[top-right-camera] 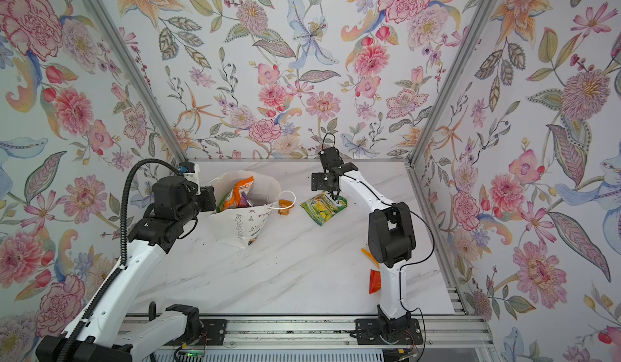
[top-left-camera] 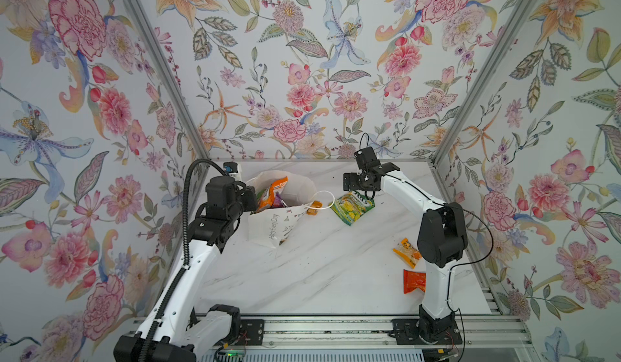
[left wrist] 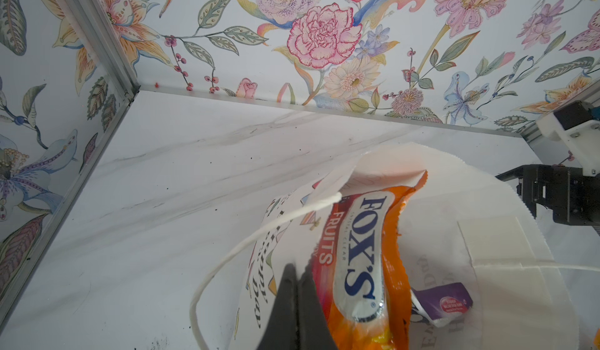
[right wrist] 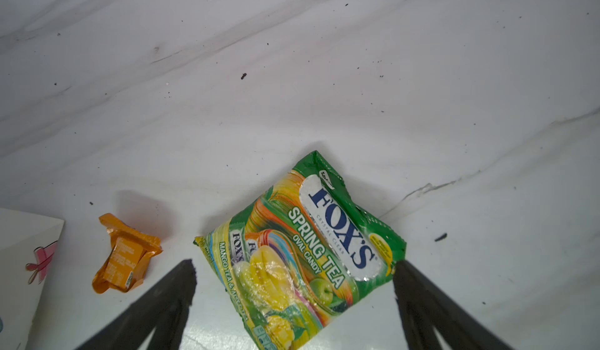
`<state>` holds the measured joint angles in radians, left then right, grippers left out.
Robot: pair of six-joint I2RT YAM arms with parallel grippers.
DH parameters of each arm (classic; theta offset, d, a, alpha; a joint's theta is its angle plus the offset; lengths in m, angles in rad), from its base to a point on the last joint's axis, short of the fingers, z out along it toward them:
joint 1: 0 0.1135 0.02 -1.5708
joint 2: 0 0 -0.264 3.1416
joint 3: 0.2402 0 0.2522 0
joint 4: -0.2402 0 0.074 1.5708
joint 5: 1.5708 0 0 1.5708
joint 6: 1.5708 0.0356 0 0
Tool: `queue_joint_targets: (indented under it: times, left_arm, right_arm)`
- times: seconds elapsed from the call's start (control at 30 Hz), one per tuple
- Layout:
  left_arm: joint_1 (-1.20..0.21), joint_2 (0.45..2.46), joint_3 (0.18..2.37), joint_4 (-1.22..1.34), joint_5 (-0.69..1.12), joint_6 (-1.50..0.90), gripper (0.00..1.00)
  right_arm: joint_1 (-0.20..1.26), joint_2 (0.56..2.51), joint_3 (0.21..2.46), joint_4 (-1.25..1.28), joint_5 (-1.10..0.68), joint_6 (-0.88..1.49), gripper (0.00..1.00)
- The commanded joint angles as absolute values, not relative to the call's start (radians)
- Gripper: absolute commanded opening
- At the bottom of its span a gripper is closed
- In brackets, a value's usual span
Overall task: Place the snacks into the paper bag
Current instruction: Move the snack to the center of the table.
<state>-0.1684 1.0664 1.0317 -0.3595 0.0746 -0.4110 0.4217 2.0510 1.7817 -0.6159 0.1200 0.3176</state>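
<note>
**Jaws spread over green packet beside the bag**

Nearest my cameras on the marble table (top-left-camera: 319,276), a red sachet (top-left-camera: 414,281) lay against the right arm (top-left-camera: 433,286). A yellow sachet (top-left-camera: 407,249) lay just beyond it. Both were well apart from the bag (top-left-camera: 268,224), which stood farther in, white, tilted and open-mouthed.

My left gripper (left wrist: 293,286) sat at the bag's near rim with its jaws pressed together, pinching the paper. Inside the bag, an orange packet (left wrist: 360,260) marked FOX'S leaned against that rim, and a purple packet (left wrist: 443,301) sat deeper beside it.

Just outside the bag, by its cord handle (top-left-camera: 324,194), lay a crumpled orange sachet (right wrist: 125,257).

A little past that, the green packet (right wrist: 302,251) lay flat on the marble, near the sachet but not touching it. My right gripper (right wrist: 293,264) hovered over the packet with its jaws spread wide, one fingertip to either side. One tip lined up with the packet's corner in my wrist view, and I could not tell whether it touched. Behind it all rose the flowered wall (top-left-camera: 302,75).
</note>
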Motion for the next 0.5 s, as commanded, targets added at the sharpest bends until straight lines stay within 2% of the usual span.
queue_joint_targets:
  times: [0.0,0.27,0.47]
  left_arm:
    - [-0.158,1.050,1.019,-0.311,0.061,-0.407,0.00]
    - [-0.158,1.035,0.999,-0.287,0.065,-0.390,0.00]
    - [-0.157,1.031,0.994,-0.284,0.055,-0.388,0.00]
  right_arm:
    - [0.413,2.108,1.831,-0.631,0.104,0.315,0.97]
    - [0.411,2.272,1.991,-0.756,0.078,0.311,0.95]
    - [0.403,2.321,2.013,-0.778,0.086,0.301,0.95]
